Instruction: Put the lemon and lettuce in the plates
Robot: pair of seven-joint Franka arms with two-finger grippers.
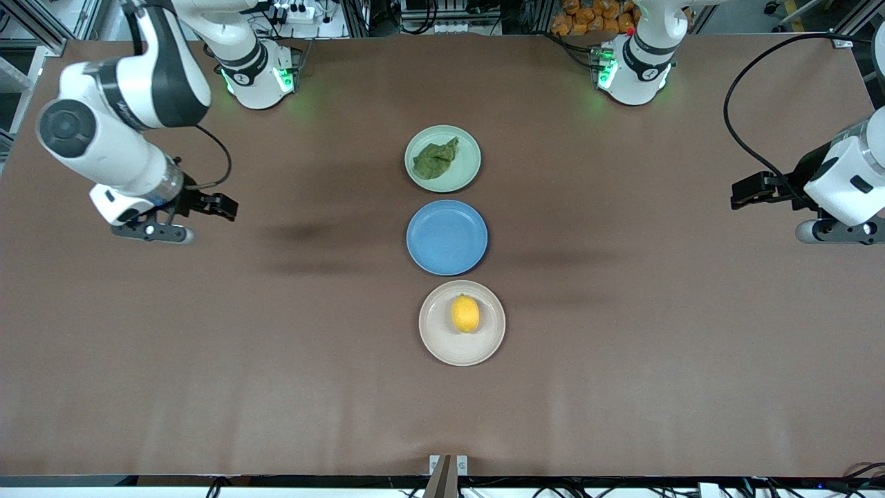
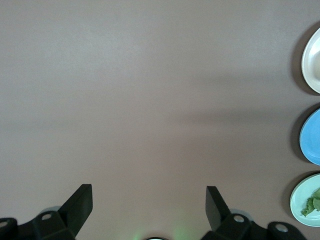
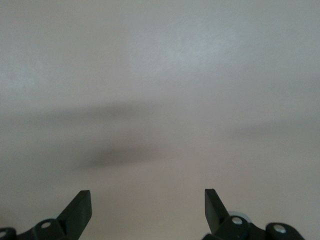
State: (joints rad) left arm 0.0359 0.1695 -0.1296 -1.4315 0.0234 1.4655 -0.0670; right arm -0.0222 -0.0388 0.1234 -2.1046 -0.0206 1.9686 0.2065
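Three plates sit in a row down the middle of the table point(image 1: 622, 387). The mint plate point(image 1: 469, 145), nearest the robots' edge, holds the lettuce point(image 1: 435, 159). The blue plate point(image 1: 446, 237) lies between the two others. The cream plate point(image 1: 432, 339), nearest the front camera's edge, holds the lemon point(image 1: 465, 313). The left arm waits while the right arm moves. The right gripper point(image 3: 147, 205) hangs over bare table near the right arm's end, fingers apart and holding nothing. The left gripper point(image 2: 149, 202) hangs over the left arm's end, fingers likewise spread and holding nothing.

three plates point(image 1: 447, 237) mid-table, bare table point(image 1: 622, 346) around
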